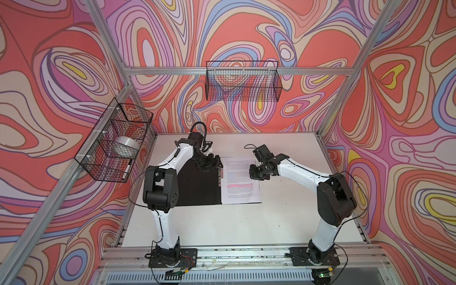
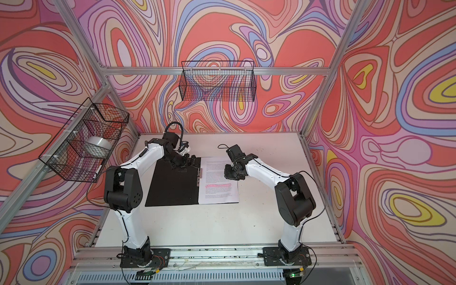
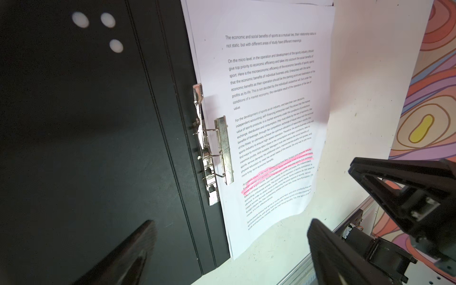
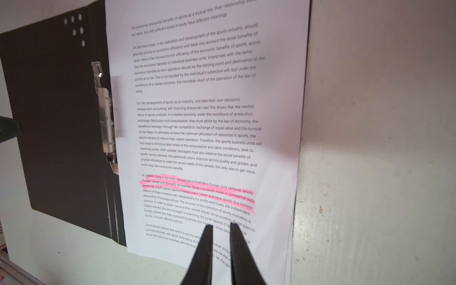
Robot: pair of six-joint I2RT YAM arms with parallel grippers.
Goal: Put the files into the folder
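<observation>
White table point(image 1: 246, 222) fills the middle of both top views. The folder point(image 1: 197, 187) lies open and flat on it, black inside up. The files point(image 1: 240, 180) lie on the folder's right half, so only the left black half shows bare. The top page has small black words and a pink band point(image 4: 197, 191) a bit below its middle. A shiny metal clip point(image 3: 223, 150) sits along the fold. Its flat bar reaches over the left edge of the files, but I cannot tell if it presses them down.

The left end effector point(image 1: 214, 162) is over the upper part of the fold, just left of the files' top left corner. Its fingers point(image 3: 333, 256) are spread wide and hold nothing. The right end effector point(image 1: 256, 172) is over the right side of the files, higher in the top views than the pink band. Its fingers point(image 4: 206, 246) are almost closed, with only a thin gap, and nothing is between them.
</observation>
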